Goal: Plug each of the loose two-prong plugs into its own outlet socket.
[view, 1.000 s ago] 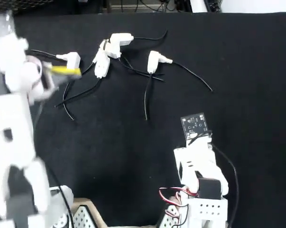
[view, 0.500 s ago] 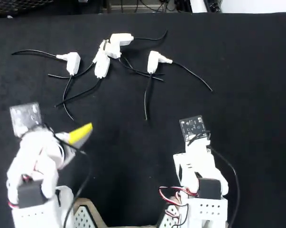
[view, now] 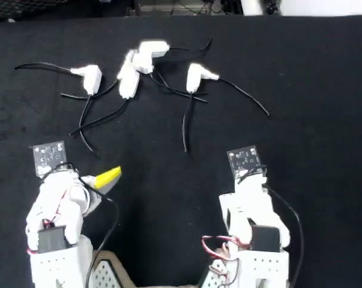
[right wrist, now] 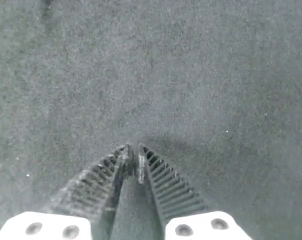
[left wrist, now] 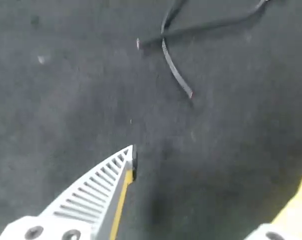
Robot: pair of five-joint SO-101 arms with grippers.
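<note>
Several white plug and socket pieces with black cables lie at the far side of the black table: one at the left [view: 90, 77], two touching in the middle [view: 129, 78] [view: 150, 50], one to the right [view: 196, 77]. Which are plugs and which sockets I cannot tell. My left gripper [view: 107, 179] is folded back at the front left, well short of them, open and empty, with its yellow finger [view: 108, 176] showing. In the left wrist view, that gripper [left wrist: 216, 170] hangs over bare cloth near loose cable ends [left wrist: 176, 75]. My right gripper [right wrist: 133, 154] is shut on nothing, low over the cloth.
The right arm [view: 253, 204] sits folded at the front right. Black cables [view: 184, 126] trail from the pieces toward the table's middle. The table's far edge [view: 229, 15] runs just behind the pieces.
The left arm has pulled back from beside the leftmost white piece to a folded pose at the front left. The piece stayed on the table. The right arm has not moved.
</note>
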